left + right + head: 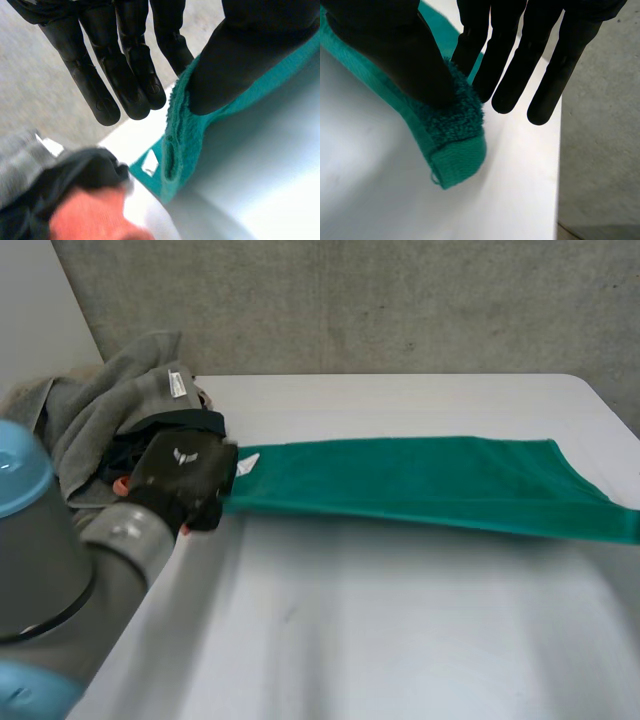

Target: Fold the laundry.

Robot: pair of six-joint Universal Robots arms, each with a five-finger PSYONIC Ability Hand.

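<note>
Two hands hold one green towel (430, 480), which runs as a long band across the white table (380, 620) from the laundry pile toward the table's right side. The left hand (180, 475) grips the towel's left end: in the left wrist view its thumb (240, 50) presses down on the terry edge (182, 135) against a finger behind it, while the other fingers (125, 65) stay straight and clear of the cloth. The right hand (520, 50) pinches the opposite end, its thumb (395, 45) lying on the hemmed corner (455, 135) with a finger behind it and the remaining fingers extended beyond the towel. A small white tag (248, 462) is sewn at the towel's left end, just beside the left hand; no print on it can be read (150, 162). A pale V-shaped emblem (185, 454) marks the back of the left hand. Behind that hand lies the pile: a grey towel (110, 400) bearing a white label (178, 383), illegible, over a dark garment (190, 423) and an orange cloth (90, 215).
</note>
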